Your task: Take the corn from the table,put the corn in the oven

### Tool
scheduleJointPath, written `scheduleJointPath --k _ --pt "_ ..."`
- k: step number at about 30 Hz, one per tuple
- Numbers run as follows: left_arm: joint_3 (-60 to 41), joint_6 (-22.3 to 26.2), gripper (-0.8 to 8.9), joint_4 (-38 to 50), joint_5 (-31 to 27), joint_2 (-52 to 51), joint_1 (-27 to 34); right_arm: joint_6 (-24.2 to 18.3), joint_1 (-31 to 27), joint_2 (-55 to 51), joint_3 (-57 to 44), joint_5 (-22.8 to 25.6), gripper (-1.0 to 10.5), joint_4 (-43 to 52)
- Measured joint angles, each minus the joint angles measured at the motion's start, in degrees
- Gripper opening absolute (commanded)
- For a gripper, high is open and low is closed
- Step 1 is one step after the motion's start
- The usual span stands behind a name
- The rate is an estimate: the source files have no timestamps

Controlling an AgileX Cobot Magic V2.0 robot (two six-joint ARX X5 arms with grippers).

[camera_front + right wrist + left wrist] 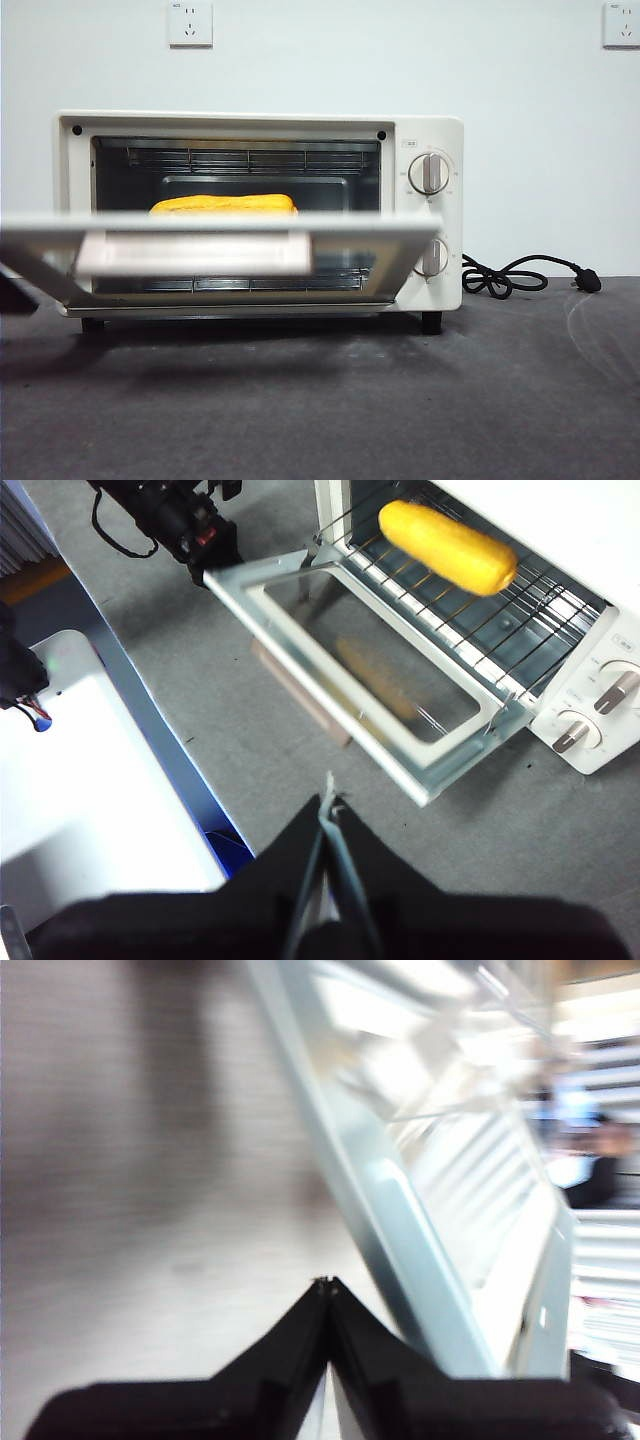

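Item: corn [447, 546], glossy yellow-orange cob, bumpy skin; lies lengthwise on wire rack [470, 610] inside oven [430, 135], well back from the opening, clear of both pincers. In front view seen only as a yellow strip [223, 205] above the door edge. Oven door [350, 670] partway open, roughly level, blurred in front view; glass pane shows faint reflection of the cob. Left gripper [327, 1285]: jaws pressed together, tips meeting, nothing between; sits just beside the door's outer edge, at its far corner in right wrist view [205, 550]. Right gripper [328, 805]: clenched, empty, hangs above table [250, 740] in front of the door, apart from it. Handling est.: prob. light hollow plastic, stiff, slick gloss, rounded, so liable to roll on rack wires or squirt from a pinch near the taper. Best hold: across the thick mid-section, jaws square to long axis. Placement looks done; door closing likely remains.
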Motion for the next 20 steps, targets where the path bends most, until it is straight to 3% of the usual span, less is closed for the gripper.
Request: scheduleJointPath --k 3,9,20 --pt "0.68 -0.72 -0.08 -0.02 3.61 -0.66 0.33 -0.22 -0.24 0.0 0.0 0.0 -0.1 -0.02" --pt "4.48 -2.14 -0.08 -0.04 4.11 -3.26 1.92 -0.57 -0.31 0.0 0.0 0.0 -0.1 -0.04" --pt "18.03 -4.61 -0.08 0.83 -5.16 -4.61 2.86 -0.63 -0.31 0.0 0.0 0.02 -0.1 -0.07"
